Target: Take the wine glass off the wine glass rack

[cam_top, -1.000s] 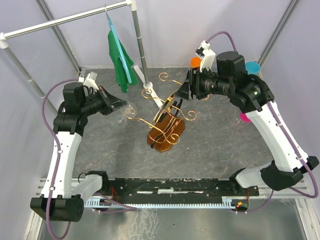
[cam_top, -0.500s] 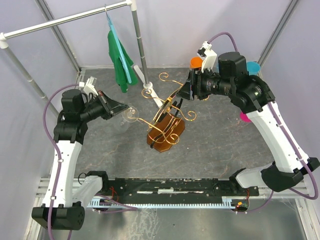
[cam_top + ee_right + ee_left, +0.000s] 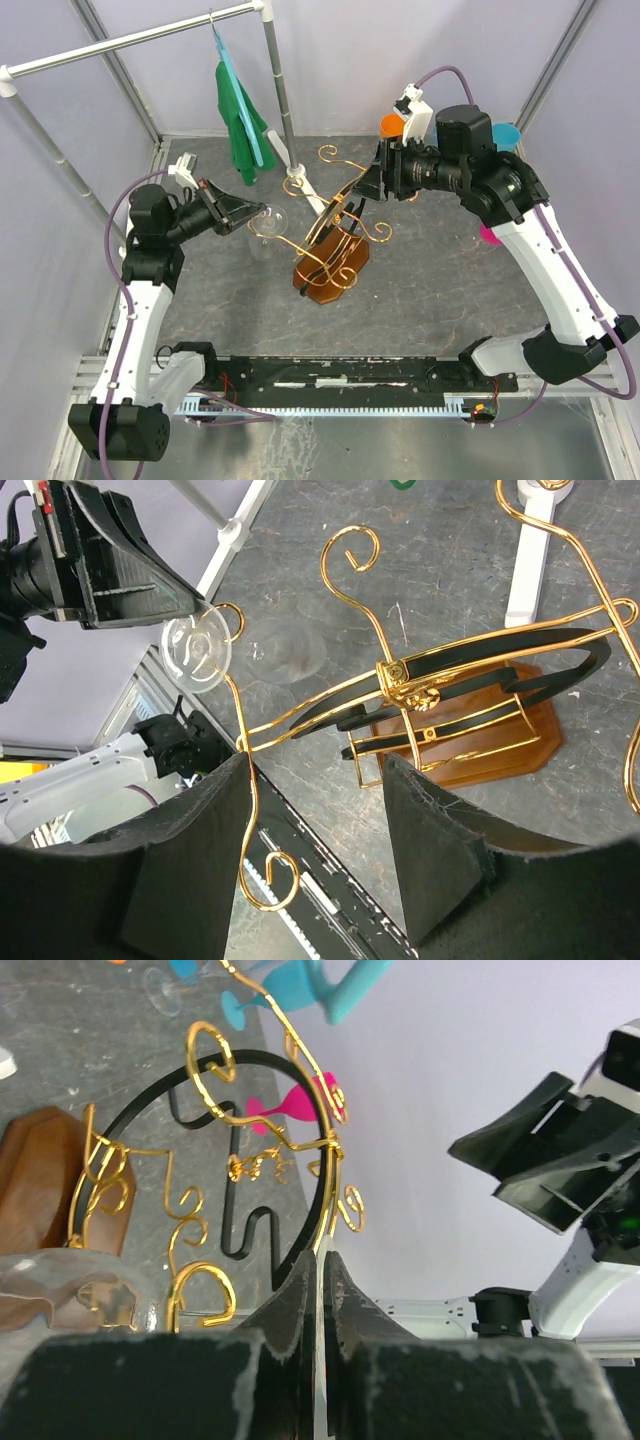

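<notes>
The wine glass rack (image 3: 335, 240) has gold curly-wire arms, a black loop and an amber base (image 3: 328, 280). It also shows in the left wrist view (image 3: 260, 1160) and the right wrist view (image 3: 470, 680). The clear wine glass (image 3: 266, 226) hangs at the scroll end of the rack's left arm. Its round foot (image 3: 197, 650) lies against that scroll. My left gripper (image 3: 256, 210) is shut on the foot, seen edge-on between its jaws (image 3: 322, 1260). My right gripper (image 3: 366, 186) is open, and its jaws (image 3: 315, 810) are empty.
A grey clothes rail (image 3: 140, 35) with a green garment (image 3: 240, 125) on a teal hanger stands at the back left, its white foot (image 3: 300, 182) behind the rack. Orange (image 3: 390, 124), blue (image 3: 506, 134) and pink (image 3: 490, 235) plastic glasses stand at the back right.
My left arm has shifted a little right and tilted its wrist, still holding the glass at the scroll end. The right arm has barely moved.
</notes>
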You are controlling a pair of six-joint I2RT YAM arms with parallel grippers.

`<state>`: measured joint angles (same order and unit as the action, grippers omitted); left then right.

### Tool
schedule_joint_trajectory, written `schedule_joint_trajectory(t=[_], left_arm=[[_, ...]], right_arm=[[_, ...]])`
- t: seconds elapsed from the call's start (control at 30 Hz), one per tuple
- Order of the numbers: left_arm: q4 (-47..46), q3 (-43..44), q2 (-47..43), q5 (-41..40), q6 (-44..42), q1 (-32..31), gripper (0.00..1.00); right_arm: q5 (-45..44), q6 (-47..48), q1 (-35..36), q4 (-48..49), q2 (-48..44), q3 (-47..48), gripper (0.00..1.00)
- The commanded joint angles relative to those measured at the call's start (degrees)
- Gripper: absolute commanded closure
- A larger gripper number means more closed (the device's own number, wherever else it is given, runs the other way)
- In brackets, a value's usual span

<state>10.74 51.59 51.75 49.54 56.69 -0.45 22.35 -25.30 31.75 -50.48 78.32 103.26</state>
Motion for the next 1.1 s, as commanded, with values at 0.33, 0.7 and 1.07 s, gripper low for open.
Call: schedule_joint_trajectory(t=[0.33,0.7,1.07], left_arm=[[-38.00,-3.12,0.11,3.11,23.03,0.26,0.97],[-38.32,5.75,0.11,4.92,22.57,0.27,0.97],[-45.39,7.21,-0.53,7.44,25.05,0.19,0.97]], right_arm=[[0.47,-8.10,-0.93,6.27,-2.97,-6.52,0.36],[11.26,-29.90,-3.91,13.92,-1.46,-11.69,0.29],[20.18,-53.10,-3.88,29.61,1.22,-20.25,0.19]])
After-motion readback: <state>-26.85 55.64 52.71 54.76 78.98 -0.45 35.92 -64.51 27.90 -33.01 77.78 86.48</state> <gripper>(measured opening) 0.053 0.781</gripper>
